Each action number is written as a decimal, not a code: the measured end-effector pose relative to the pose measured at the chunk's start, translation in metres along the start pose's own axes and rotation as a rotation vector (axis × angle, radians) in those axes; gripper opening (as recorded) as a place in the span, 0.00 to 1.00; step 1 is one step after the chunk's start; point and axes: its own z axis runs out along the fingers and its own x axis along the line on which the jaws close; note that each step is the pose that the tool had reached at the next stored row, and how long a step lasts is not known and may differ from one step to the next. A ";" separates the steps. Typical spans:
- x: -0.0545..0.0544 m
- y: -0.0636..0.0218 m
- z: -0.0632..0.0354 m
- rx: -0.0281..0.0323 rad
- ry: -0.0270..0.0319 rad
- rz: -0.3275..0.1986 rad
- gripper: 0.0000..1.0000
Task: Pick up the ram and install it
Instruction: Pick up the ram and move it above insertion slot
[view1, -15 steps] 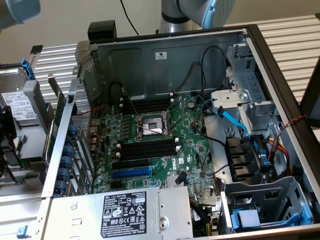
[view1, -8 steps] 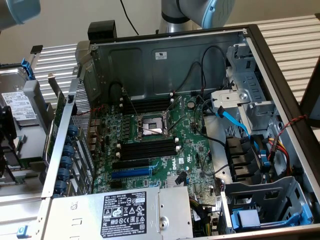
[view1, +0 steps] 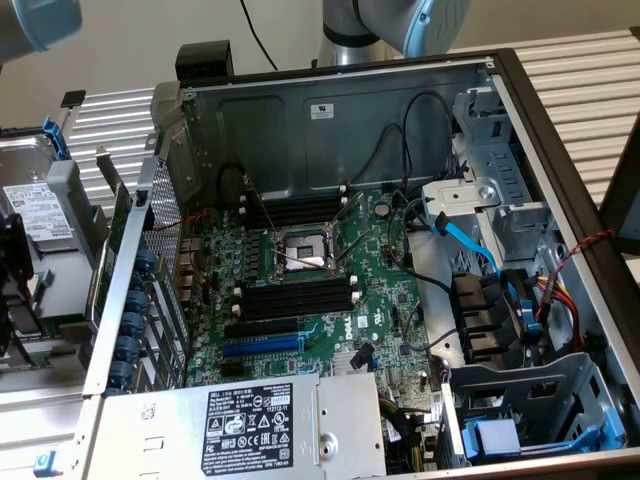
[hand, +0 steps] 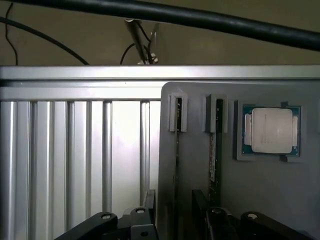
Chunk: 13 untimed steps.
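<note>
claw (hand: 176, 212) closest to the lens in the wrist view: two dark fingers (hand: 149, 205) spread wide, nothing gripped. it hangs over a grey holder tray (hand: 270, 200) that lies on the ribbed aluminium desk (hand: 75, 150). the ram (hand: 177, 150) stands on edge in a narrow tray slot, seen as a thin line, and runs down between the two open fingers; contact cannot be judged. a second stick (hand: 214, 150) stands in the neighbouring slot, green edge visible, just beside one finger. a processor chip (hand: 271, 130) sits flat in a square recess next to that. a thick black cable (hand: 200, 20) crosses above. exterior view: open computer case (view1: 330, 110) lying on its side, motherboard (view1: 400, 290) exposed, long black memory slots (view1: 295, 295) with white end clips unfilled, on either side of the cpu socket (view1: 305, 250). blue expansion slot (view1: 262, 346) lies below them, power supply (view1: 250, 425) at the near edge.
</note>
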 end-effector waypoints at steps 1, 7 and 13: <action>0.000 0.0000 0.0003 -0.0006 0.0000 0.000 0.42; 0.001 0.0000 0.0018 -0.0036 0.0001 0.000 0.42; 0.001 -0.0001 0.0028 -0.0035 0.0000 0.000 0.42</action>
